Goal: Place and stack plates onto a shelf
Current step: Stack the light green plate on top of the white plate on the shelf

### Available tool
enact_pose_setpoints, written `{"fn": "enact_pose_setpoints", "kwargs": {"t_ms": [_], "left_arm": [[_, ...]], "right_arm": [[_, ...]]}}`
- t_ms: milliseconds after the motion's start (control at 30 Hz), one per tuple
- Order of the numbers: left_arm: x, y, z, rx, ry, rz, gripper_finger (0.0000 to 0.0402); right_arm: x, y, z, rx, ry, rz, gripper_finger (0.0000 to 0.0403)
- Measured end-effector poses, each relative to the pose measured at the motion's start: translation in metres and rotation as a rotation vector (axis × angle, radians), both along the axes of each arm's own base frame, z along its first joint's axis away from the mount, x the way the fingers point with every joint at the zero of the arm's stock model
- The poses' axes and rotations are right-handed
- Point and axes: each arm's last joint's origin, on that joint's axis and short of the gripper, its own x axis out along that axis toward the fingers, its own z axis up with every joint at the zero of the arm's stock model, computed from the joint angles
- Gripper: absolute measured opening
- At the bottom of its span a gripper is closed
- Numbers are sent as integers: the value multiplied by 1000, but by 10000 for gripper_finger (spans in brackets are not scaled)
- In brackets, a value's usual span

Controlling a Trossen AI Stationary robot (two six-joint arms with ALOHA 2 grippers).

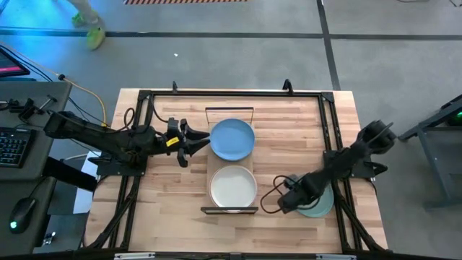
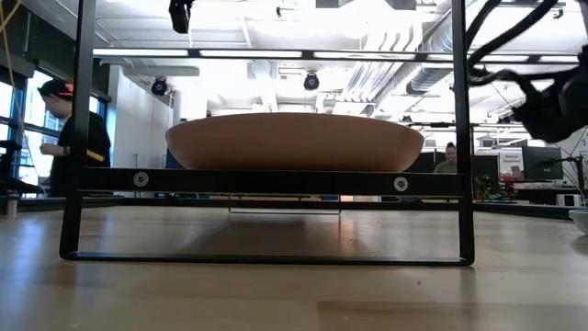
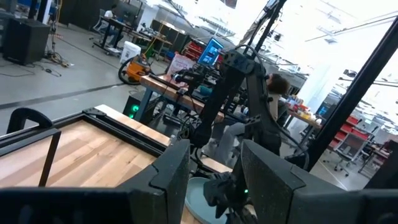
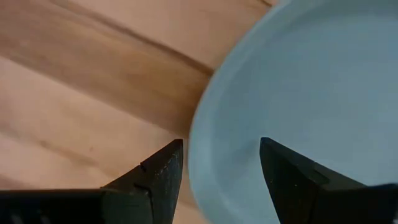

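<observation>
Right gripper (image 4: pixel 217 171): fingers spread, clasping nothing, lowered at the rim of the sage green plate (image 4: pixel 298 93). In the right wrist view the plate's edge runs through the gap between the two dark fingers, one finger over bare wood, the other over the plate's bowl; actual contact cannot be told. In the high view this gripper (image 1: pixel 287 204) sits at about 5 o'clock on the table (image 1: pixel 166 209), with the sage green plate (image 1: pixel 321 206) at its 3 o'clock side, mostly hidden under the arm.

Left gripper (image 1: pixel 196 142): fingers parted, empty, at about 9 o'clock of the blue plate (image 1: pixel 232 139), tips just beside its rim.

Blue plate: rests on the shelf (image 1: pixel 231 110), far half.

Whitish plate (image 1: pixel 232 186): rests on the shelf's near half, at 6 o'clock of the blue plate, the two rims nearly meeting. In the low view it shows as a broad shallow bowl (image 2: pixel 294 140) on the shelf's black wire frame (image 2: pixel 266 181).

Shelf: stands mid-table, long axis running 12 to 6 o'clock, between the two arms.

Person (image 2: pixel 69 138): stands beyond the table in the low view.
</observation>
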Motion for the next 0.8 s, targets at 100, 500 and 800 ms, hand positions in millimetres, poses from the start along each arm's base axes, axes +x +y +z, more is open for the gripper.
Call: {"fn": "enact_pose_setpoints", "kwargs": {"t_ms": [100, 500, 800], "left_arm": [[0, 0, 0, -6, -1, -1, 136], [0, 0, 0, -29, -5, -4, 136], [0, 0, 0, -31, -7, -4, 136]], "right_arm": [[1, 1, -6, -9, 20, 8, 192], [1, 3, -7, 6, 23, 31, 14], [13, 9, 13, 40, -2, 124, 3]]}}
